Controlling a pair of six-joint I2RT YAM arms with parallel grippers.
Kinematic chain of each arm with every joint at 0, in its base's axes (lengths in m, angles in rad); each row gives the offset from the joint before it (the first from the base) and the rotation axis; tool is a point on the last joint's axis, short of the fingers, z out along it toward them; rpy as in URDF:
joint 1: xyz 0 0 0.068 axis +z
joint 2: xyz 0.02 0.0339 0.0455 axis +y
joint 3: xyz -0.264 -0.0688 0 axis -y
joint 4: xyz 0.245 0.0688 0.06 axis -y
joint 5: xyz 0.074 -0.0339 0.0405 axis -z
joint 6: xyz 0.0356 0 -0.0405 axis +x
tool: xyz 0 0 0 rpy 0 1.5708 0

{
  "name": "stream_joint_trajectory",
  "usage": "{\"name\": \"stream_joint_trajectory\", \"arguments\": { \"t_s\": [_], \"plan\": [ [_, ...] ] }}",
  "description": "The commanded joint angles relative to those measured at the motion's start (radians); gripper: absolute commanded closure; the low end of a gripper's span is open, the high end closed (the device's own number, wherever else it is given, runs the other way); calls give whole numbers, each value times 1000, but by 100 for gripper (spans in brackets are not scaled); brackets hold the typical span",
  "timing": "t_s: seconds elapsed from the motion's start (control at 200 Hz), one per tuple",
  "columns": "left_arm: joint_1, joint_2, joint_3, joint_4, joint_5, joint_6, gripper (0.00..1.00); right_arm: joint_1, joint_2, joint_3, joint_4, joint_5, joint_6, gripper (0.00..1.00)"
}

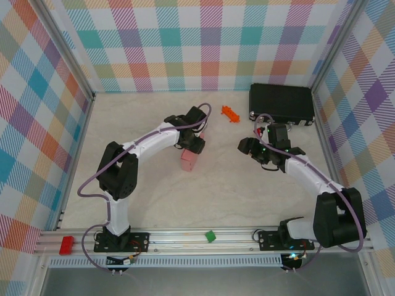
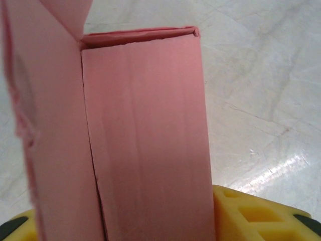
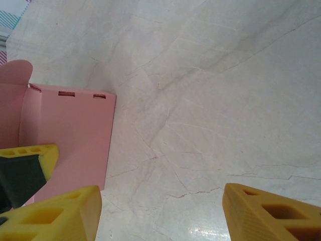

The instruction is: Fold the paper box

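The pink paper box [image 1: 189, 161] is being held upright near the middle of the worktop [image 1: 154, 197] and is being grasped between the yellow fingers [image 2: 261, 218] of the left end effector [image 1: 191, 147]. The right end effector [image 1: 250, 148] is being held released, fingers spread wide, near the box's right side.

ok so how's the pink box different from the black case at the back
The pink box is small and stands upright near the middle of the table. The black case is much larger and lies flat in the far right corner. The box has an open flap sticking up, while the case looks shut. The box sits between the left gripper's jaws, and no gripper holds the case. Both are rectangular.
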Motion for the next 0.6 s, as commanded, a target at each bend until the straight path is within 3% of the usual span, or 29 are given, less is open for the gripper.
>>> {"name": "stream_joint_trajectory", "arguments": {
  "t_s": [0.0, 0.34, 0.595],
  "plan": [
    [-7, 15, 34, -31, 115, 172, 54, -8, -29, -12, -41, 20, -26, 35],
    [-6, -5, 18, -61, 376, 624, 54, -25, -72, -39, -79, 53, -52, 34],
    [-8, -21, -21, -49, 419, 847, 60, -40, -91, -60, -90, 61, -61, 34]
  ]
}}
